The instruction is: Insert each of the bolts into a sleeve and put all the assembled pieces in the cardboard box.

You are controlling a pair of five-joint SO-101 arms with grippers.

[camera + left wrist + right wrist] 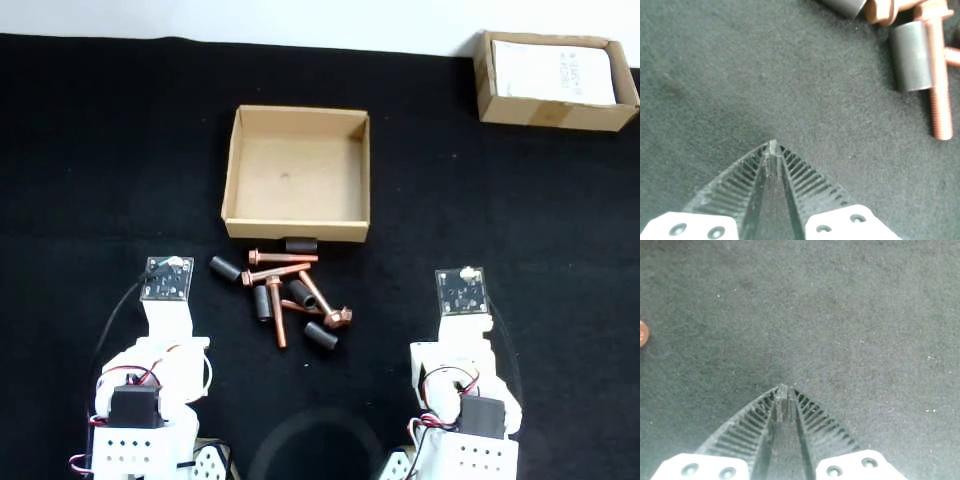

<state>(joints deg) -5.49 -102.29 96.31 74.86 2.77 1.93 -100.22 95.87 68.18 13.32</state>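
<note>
Several copper bolts point(277, 312) and dark cylindrical sleeves point(321, 336) lie in a loose pile on the black mat, just in front of the open, empty cardboard box point(232, 170). One sleeve point(301, 244) rests against the box's front wall. My left gripper point(772, 147) is shut with nothing in it, hovering over bare mat a short way from a sleeve point(912, 57) and a bolt point(939, 85). The left arm point(167, 285) stands left of the pile. My right gripper point(784, 391) is also shut and holds nothing; its arm point(462, 295) stands right of the pile.
A second cardboard box point(485, 85) with a white sheet inside sits at the far right corner. A copper bolt head point(642, 333) shows at the edge of the right wrist view. Black mat covers the table around both arms.
</note>
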